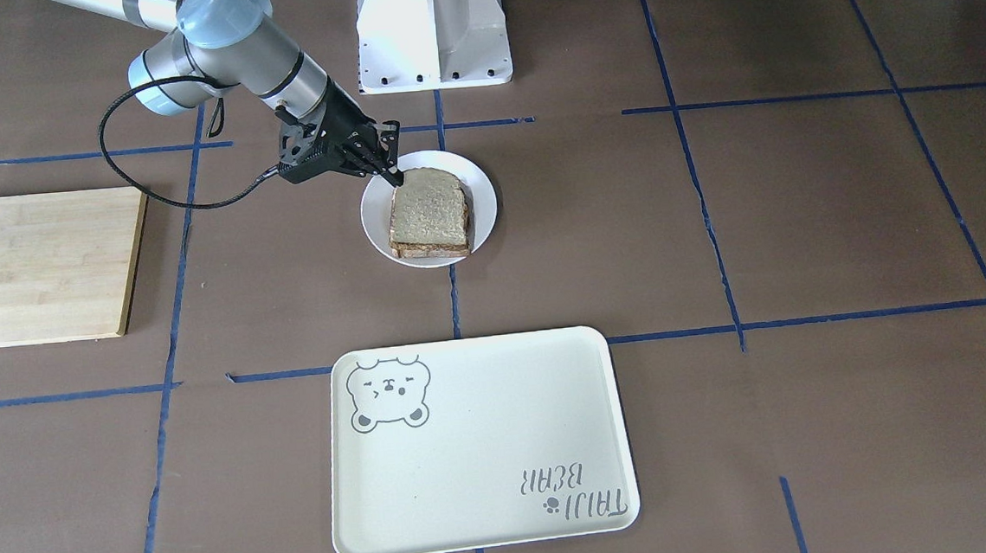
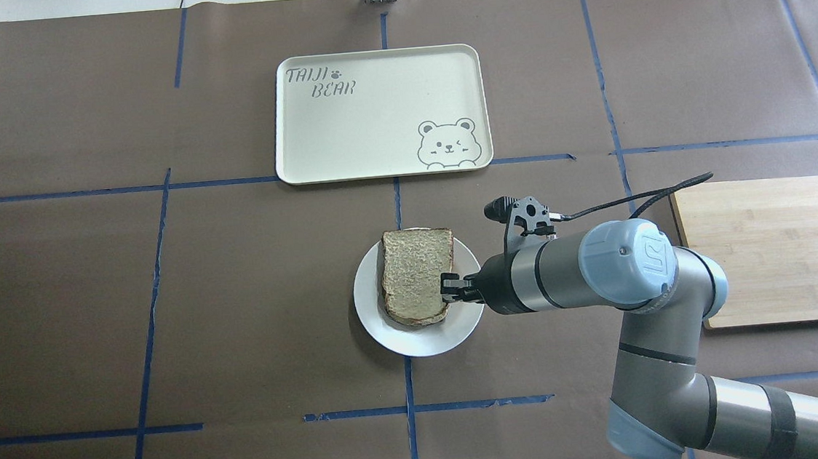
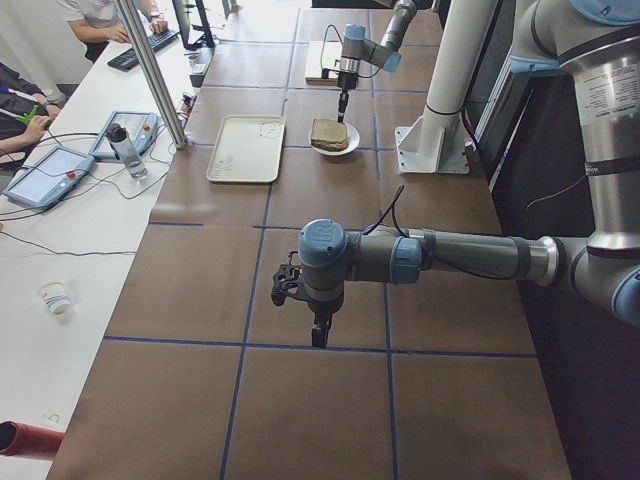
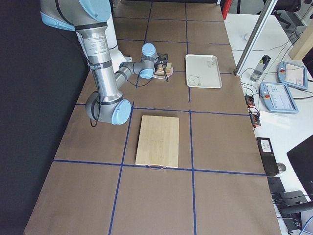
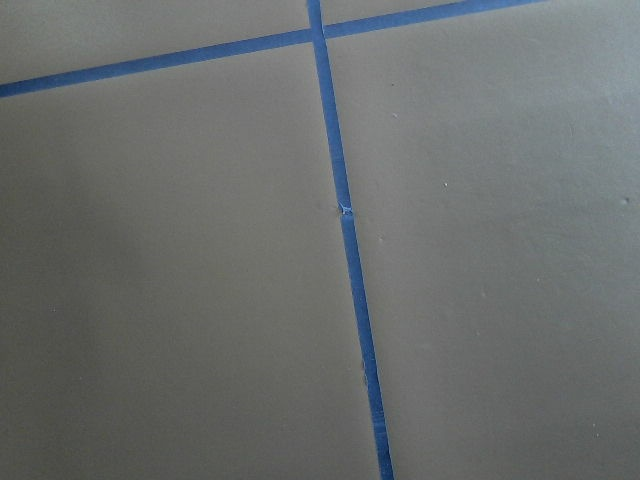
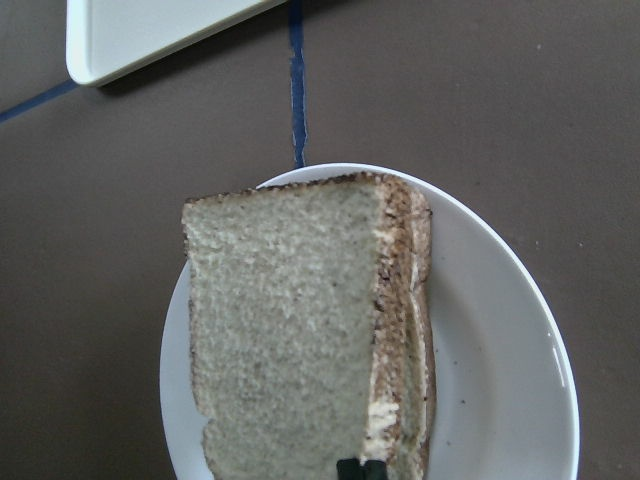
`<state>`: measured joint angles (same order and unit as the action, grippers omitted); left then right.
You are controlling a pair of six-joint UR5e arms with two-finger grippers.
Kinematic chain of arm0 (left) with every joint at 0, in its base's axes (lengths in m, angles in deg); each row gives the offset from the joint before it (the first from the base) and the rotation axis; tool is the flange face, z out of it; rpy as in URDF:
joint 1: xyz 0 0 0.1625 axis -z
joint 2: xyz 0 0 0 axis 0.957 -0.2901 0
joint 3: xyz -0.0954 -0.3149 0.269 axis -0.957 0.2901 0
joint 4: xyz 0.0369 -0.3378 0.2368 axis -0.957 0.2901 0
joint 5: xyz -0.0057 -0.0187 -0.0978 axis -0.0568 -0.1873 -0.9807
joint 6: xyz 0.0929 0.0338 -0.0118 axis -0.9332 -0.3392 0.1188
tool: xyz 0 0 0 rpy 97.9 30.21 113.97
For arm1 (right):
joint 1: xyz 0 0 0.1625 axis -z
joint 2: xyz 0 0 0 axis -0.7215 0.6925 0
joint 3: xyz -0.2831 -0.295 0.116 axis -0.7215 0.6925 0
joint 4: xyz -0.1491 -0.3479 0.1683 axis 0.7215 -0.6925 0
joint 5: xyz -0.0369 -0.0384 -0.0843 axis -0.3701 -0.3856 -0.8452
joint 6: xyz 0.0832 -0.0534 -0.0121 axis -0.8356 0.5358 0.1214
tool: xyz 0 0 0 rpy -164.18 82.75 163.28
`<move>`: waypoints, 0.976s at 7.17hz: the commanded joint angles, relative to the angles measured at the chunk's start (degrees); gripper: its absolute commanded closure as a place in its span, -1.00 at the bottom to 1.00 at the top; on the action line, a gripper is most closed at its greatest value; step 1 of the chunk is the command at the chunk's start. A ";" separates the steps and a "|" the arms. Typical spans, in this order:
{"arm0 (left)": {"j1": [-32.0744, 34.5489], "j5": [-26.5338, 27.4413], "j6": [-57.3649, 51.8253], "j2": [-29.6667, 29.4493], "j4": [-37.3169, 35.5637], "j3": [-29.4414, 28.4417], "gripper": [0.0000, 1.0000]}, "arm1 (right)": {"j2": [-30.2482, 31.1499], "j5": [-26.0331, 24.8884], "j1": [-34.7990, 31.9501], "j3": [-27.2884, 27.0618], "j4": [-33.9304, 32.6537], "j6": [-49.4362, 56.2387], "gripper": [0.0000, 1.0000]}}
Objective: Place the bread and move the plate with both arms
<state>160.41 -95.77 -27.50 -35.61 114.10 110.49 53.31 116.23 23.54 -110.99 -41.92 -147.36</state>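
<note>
The plain bread slice (image 1: 429,211) lies flat on top of another slice on the small white plate (image 1: 483,192), which stands at the table's middle. In the right wrist view the bread (image 6: 285,330) covers a lower slice (image 6: 408,300) with a white layer at its edge, on the plate (image 6: 500,350). My right gripper (image 1: 392,176) is shut, its tips together at the bread's right edge in the overhead view (image 2: 448,287). My left gripper (image 3: 318,335) hangs over bare table far from the plate; I cannot tell whether it is open or shut.
A cream bear tray (image 1: 479,451) lies beyond the plate, on the operators' side. A wooden cutting board (image 2: 782,244) lies on the robot's right. The white robot base (image 1: 432,29) stands behind the plate. Blue tape lines cross the brown table.
</note>
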 commanded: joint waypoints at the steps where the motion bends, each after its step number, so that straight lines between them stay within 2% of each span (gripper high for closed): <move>1: 0.00 0.00 0.00 0.00 0.00 0.01 -1.00 | -0.34 -0.35 0.22 0.34 0.03 -0.01 -0.98; 2: 0.00 0.09 0.00 0.00 0.00 -0.08 -1.00 | -0.16 1.30 -1.61 0.34 -0.58 0.07 -1.00; 4: 0.00 0.09 0.00 -0.09 0.00 0.01 -1.00 | -0.60 11.29 -9.58 -0.27 -9.24 5.92 -1.00; 6: -0.09 0.35 0.52 -1.39 0.70 0.01 -1.00 | -0.16 20.53 -20.55 -0.36 -22.65 21.68 -1.00; 7: 0.00 0.35 0.79 -2.62 1.31 0.01 -1.00 | 0.01 22.65 -25.05 -0.62 -29.35 32.57 -1.00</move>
<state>160.35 -95.38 -27.04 -36.93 114.72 110.49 53.13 135.00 4.65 -111.36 -62.62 -127.27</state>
